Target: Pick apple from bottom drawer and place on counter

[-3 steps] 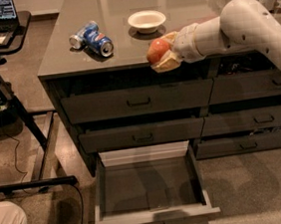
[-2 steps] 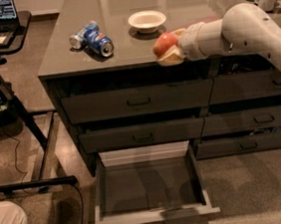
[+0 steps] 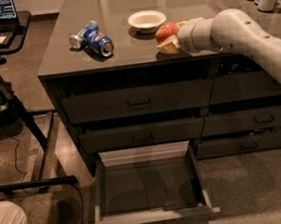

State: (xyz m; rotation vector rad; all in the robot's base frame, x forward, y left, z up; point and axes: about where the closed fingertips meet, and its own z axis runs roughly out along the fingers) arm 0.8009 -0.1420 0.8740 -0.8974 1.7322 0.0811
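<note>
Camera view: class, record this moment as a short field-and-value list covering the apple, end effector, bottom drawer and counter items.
apple: held in the end effector, low over the counter near its front edge, beside the white bowl
end effector: shut on the apple, arm reaching in from the picture's right
bottom drawer: pulled open, no apple inside
counter: carries the white bowl and two cans lying on their sides
apple touching counter: cannot tell

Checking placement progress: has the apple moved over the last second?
Yes. Held in the claw, the apple has moved inward over the counter, from its front edge toward the white bowl.
</note>
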